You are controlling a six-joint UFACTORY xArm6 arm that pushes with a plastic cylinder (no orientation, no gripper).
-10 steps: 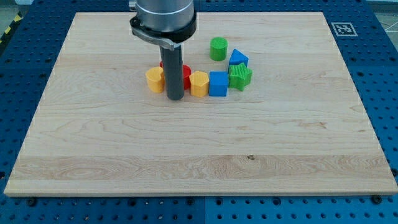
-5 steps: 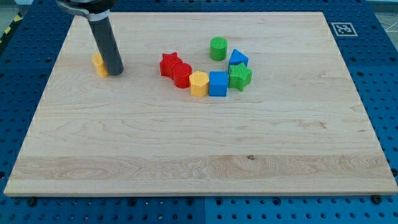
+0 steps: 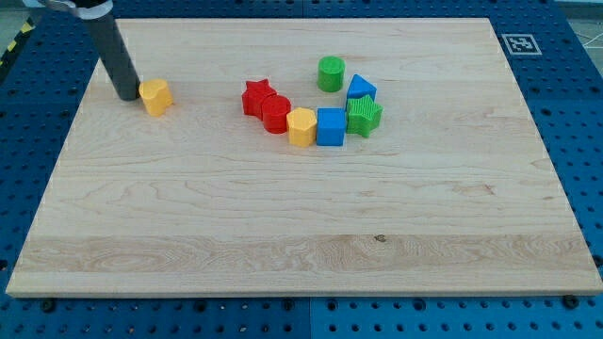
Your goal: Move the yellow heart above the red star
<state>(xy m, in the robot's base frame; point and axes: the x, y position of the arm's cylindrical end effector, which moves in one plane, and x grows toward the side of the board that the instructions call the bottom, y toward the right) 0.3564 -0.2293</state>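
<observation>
Camera view: my tip [image 3: 125, 96] sits just left of the yellow heart [image 3: 155, 96], near the worktop's [image 3: 283, 235] left edge. No hand fitted, so no open or closed state to log. Red star [image 3: 256, 96] is well apart, to the view's right, touching a red block [image 3: 276, 116]. Task judged unfinished: heart needs pushing right and upward, to above the star.

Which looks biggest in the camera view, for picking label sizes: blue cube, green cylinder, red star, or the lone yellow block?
1. Blue cube.
2. Red star, green cylinder and the lone yellow block look alike; no ranking.
</observation>
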